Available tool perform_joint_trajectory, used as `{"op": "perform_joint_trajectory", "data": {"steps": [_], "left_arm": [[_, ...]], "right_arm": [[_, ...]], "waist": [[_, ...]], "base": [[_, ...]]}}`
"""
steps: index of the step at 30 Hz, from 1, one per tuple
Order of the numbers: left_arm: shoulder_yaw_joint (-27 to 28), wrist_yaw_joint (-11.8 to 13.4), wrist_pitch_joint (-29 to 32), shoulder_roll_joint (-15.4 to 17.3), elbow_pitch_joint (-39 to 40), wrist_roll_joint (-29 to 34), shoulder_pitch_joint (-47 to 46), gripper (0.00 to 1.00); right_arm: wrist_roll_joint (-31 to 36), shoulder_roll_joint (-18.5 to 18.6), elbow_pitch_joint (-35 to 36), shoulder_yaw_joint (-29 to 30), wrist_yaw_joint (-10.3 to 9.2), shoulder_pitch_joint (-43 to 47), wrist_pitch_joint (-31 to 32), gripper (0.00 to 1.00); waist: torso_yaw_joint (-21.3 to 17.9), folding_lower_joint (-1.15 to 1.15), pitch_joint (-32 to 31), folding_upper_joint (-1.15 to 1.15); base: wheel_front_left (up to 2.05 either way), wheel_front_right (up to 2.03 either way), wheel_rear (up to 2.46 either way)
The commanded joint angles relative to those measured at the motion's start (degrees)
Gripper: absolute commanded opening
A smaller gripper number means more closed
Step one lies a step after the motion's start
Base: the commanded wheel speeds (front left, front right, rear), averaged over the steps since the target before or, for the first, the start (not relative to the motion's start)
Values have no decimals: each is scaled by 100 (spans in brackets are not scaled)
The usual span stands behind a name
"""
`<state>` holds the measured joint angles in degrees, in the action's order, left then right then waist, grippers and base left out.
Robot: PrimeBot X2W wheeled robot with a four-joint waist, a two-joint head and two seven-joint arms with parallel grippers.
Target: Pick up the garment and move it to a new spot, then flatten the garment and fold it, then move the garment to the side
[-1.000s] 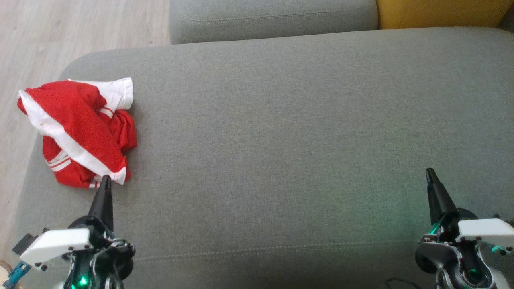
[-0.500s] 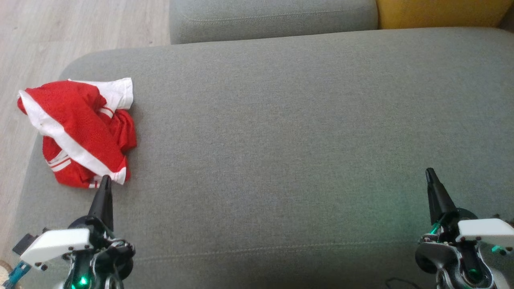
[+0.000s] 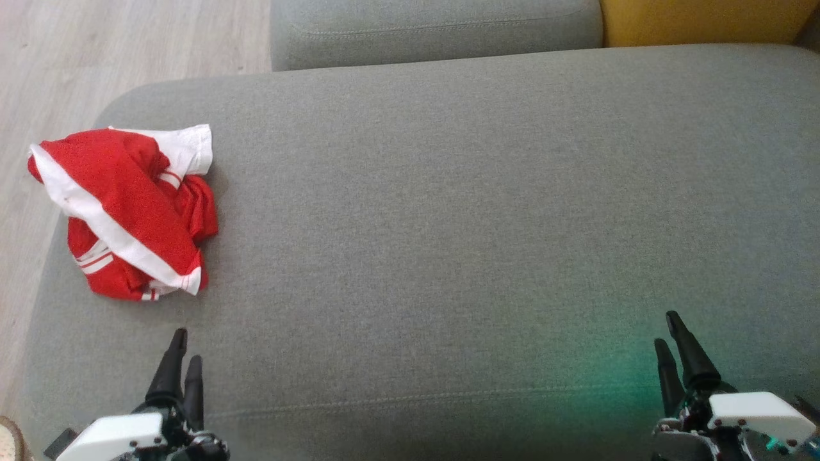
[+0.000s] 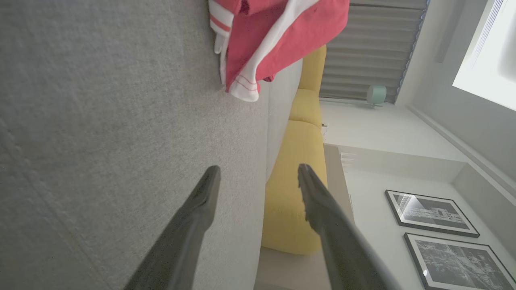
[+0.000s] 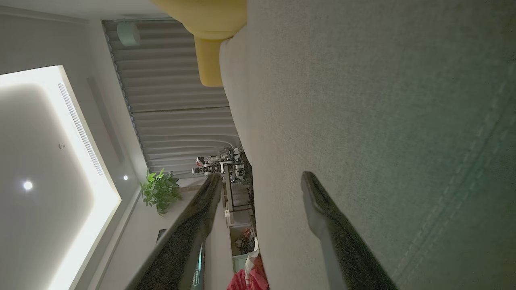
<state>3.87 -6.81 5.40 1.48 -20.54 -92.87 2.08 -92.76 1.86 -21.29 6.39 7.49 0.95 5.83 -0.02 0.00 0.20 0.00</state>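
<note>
- Head view: the red and white garment [image 3: 125, 211] lies crumpled at the nine o'clock end of the grey sofa cushion [image 3: 448, 224], with part of it over the cushion's rounded edge toward the wooden floor [image 3: 96, 51].
- The left gripper [image 3: 187, 347] sits at seven o'clock, its two dark fingers slightly apart and pointing toward twelve. It is just short of the garment's near hem, not touching it, and holds nothing.
- The right gripper [image 3: 665, 330] sits at five o'clock, well apart from the garment, fingers parted and empty over bare cushion with a green glow on the fabric beside it.
- A grey back cushion [image 3: 435, 32] lies at twelve o'clock and a yellow cushion [image 3: 705, 19] at one o'clock.
- Left wrist view: the left gripper [image 4: 259, 169] rises from six o'clock with a clear gap between its fingers and nothing in it.
- The garment [image 4: 278, 36] lies at twelve o'clock on the sofa cushion [image 4: 121, 100], ahead of the fingertips and apart from them. A yellow seat [image 4: 294, 181] shows behind the right-hand finger, and framed pictures [image 4: 431, 213] at four o'clock.
- Right wrist view: the right gripper [image 5: 262, 176] stands with its fingers spread and empty beside the sofa cushion [image 5: 383, 100], which takes up the three o'clock half.
- A potted plant [image 5: 161, 193] is at eight o'clock. A bit of red and white cloth [image 5: 250, 280] shows at six o'clock; whether it is the garment cannot be told.
</note>
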Motion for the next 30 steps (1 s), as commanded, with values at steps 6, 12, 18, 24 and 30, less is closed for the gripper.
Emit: {"op": "perform_joint_trajectory", "data": {"steps": [6, 12, 18, 24, 30], "left_arm": [[-115, -21, -147, 56, 327, 211, -281, 100], [-101, -23, -231, 52, 400, 576, -286, 100], [-76, -25, -332, 54, 569, 1194, -314, 100], [-124, 20, -433, 59, 828, 1789, -331, 100], [-286, 74, -533, 64, 962, 2376, -320, 100]], "right_arm": [[230, 20, 252, -143, 0, -269, -175, 100], [501, 23, 331, -181, 0, -298, -259, 100], [1016, 28, 467, -221, 0, -325, -361, 100], [1639, 32, 620, -355, 0, -347, -462, 100], [2243, 36, 736, -545, 0, -353, -563, 100]], "waist": [[2, 0, 8, 0], [6, 0, 20, 0], [14, 0, 37, 0], [18, 0, 55, 0], [21, 0, 56, 0]], "base": [[0, 0, 0], [0, 0, 0], [0, 0, 0], [0, 0, 0], [0, 0, 0]]}}
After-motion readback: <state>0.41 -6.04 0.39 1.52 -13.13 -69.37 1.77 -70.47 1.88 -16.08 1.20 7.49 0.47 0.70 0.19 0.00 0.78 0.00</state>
